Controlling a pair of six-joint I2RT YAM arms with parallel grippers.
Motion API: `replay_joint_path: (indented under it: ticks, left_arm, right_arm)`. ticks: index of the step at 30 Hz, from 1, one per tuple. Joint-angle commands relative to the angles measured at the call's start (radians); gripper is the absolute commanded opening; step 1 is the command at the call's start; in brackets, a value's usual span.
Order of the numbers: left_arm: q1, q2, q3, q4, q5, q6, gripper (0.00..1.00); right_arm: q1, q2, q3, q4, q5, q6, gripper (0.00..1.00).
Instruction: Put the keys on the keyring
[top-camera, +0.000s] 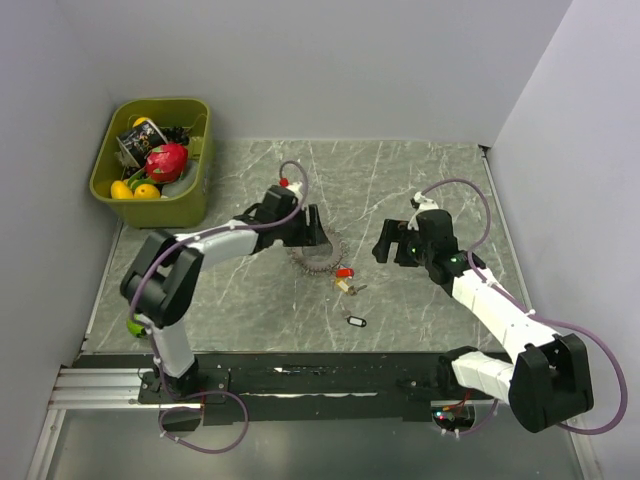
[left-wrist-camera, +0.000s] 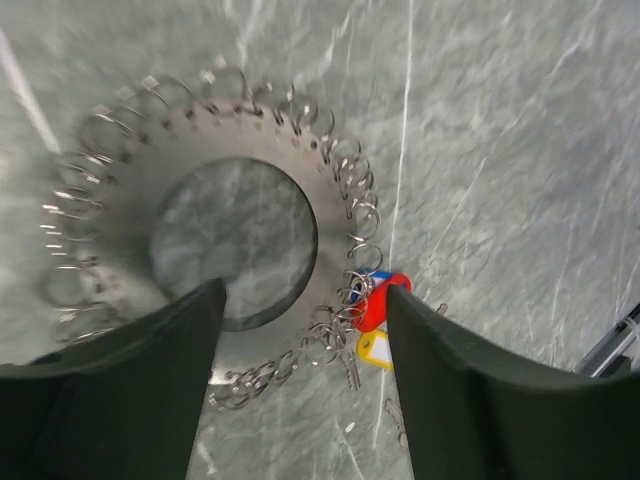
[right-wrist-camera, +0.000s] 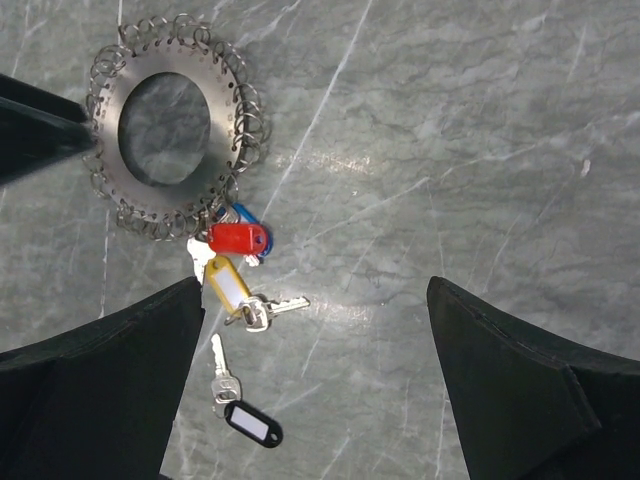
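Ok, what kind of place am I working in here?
Likely a robotics test cell: plain grey walls around a marble-patterned table, a mounting rail, a green bin of fruit.

keyring (right-wrist-camera: 226, 125): we see brushed grey metal with a dull sheen; its wire loops are shinier
keys (right-wrist-camera: 285, 303): bright bare metal; tags of glossy plastic
table (right-wrist-camera: 450, 150): smooth, marble-look; we note a faint sheen
right fingers (right-wrist-camera: 100, 380): matt black, plastic to our eye
bin (top-camera: 195, 195): smooth green plastic

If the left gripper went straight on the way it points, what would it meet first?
Probably the keyring, at the near rim under the open left gripper. The red key tag by one finger might be brushed; depth unclear.
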Motion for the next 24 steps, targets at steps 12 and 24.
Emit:
replay_joint_path:
  ticks: [12, 24]
  left_arm:
    - [-0.034, 0.216, 0.074, -0.056, -0.14, -0.056, 0.1]
    - [-0.012, 0.12, -0.079, -0.136, -0.278, -0.114, 0.01]
  right_arm:
    - [0.108, 0.029, -0.009, -0.04, 0.093, 0.002, 1.0]
    - [0.217, 0.085, -0.005, -0.048, 0.169, 0.01, 1.0]
